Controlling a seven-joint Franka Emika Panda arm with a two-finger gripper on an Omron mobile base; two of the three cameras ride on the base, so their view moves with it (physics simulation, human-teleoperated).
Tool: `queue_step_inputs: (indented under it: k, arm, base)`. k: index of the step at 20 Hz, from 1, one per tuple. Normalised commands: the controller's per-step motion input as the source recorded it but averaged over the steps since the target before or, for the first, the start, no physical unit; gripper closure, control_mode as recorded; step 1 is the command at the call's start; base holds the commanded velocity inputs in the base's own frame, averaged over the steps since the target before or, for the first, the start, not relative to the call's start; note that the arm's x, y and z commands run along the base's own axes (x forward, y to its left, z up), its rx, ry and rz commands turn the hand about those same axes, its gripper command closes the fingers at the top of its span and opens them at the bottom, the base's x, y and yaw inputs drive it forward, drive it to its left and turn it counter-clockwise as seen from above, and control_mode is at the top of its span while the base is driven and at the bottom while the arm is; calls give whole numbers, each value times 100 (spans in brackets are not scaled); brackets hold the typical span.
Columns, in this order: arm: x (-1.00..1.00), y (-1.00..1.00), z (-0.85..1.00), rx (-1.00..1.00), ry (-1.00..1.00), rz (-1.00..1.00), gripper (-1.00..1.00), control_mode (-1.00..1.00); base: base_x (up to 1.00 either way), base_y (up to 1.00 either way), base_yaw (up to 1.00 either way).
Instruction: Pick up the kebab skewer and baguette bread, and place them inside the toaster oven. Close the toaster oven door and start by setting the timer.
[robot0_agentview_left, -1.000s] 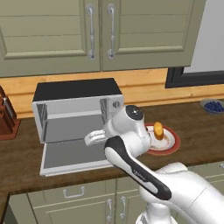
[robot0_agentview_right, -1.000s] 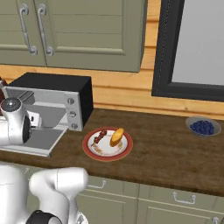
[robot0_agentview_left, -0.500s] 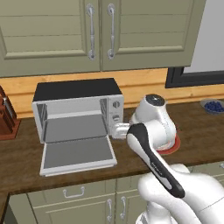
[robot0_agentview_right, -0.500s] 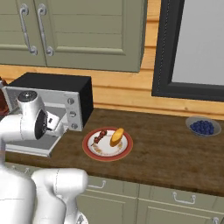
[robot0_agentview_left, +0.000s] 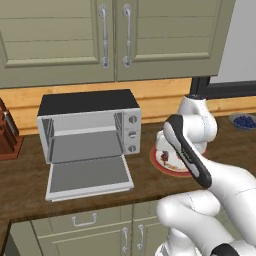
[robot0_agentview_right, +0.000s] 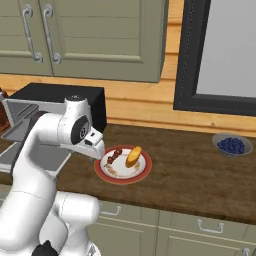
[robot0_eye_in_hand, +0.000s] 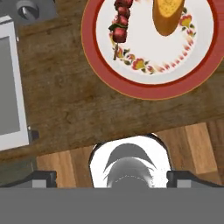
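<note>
No legible writing, seemingly, on toaster oven (robot0_agentview_left: 90, 135)

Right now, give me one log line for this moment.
toaster oven door: open | kebab skewer, baguette bread: on plate | hand: above counter beside plate, nothing held

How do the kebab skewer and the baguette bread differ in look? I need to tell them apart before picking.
The kebab skewer is a thin stick threaded with small dark red-brown chunks; the baguette bread is one thick, smooth golden-orange piece. The kebab skewer lies on the toaster oven side, the baguette bread on the far side. Both lie flat, side by side on the red-rimmed plate.
</note>
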Motion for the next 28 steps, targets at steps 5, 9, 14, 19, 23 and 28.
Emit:
queue_step_inputs:
  k: [5,9,14,19,23,28]
  arm:
    - [64,-12,-56,-18,3,0,-100,-100]
    - [93,-5,-51,-3,10,0,-100,-100]
    - [47,-9,-42,1,5,0,-100,-100]
    - [23,-16,-35,3,0,0,-100,-100]
    - [11,-3,-44,9,0,0,-100,-100]
    - [11,0,-30,10,-1,-1,-100,-100]
  base:
    - [0,0,0]
    - [0,0,0]
    - [0,0,0]
    - [0,0,0]
    - [0,0,0]
    - [0,0,0]
